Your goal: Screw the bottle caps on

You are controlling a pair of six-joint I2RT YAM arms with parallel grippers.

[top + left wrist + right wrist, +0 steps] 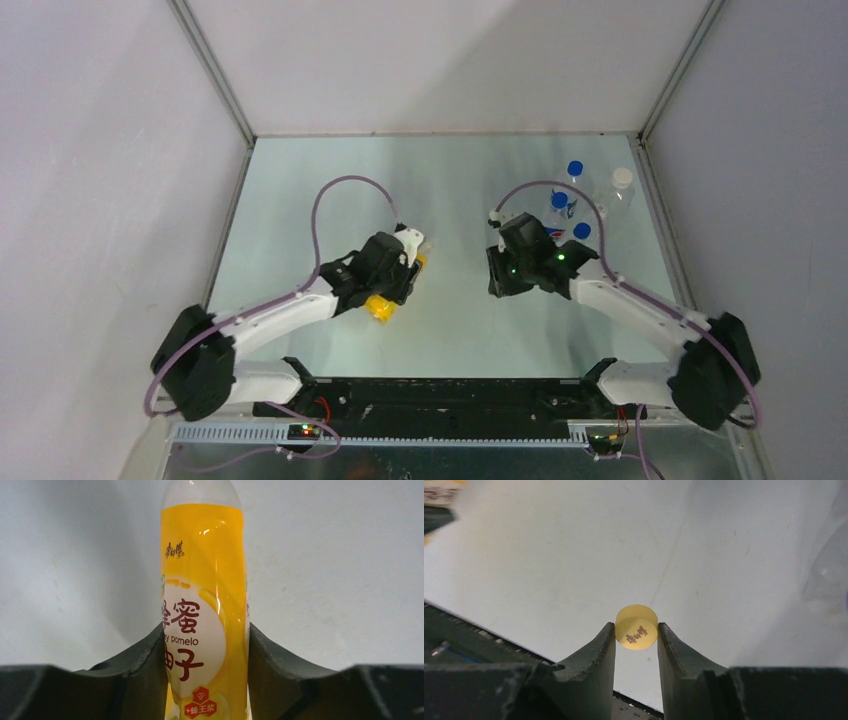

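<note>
My left gripper [206, 647] is shut on the yellow-orange bottle [205, 580], its fingers [142, 665] pressing both sides of the label. In the top view the left gripper [398, 268] holds this bottle [380, 307] tilted at centre left, with the mouth hidden. My right gripper [636, 632] is shut on the yellow cap [636, 626], pinched at the fingertips with its printed top facing the camera. In the top view the right gripper [503, 272] hides the cap. Two clear blue-labelled bottles [560, 215] stand at the back right with blue caps [574, 168] on or beside them.
A clear unlabelled bottle with a white cap [622, 178] stands at the far right back. Another blue round cap [582, 230] shows just behind my right wrist. Grey walls close the table on three sides. The black base rail [440, 395] runs along the near edge.
</note>
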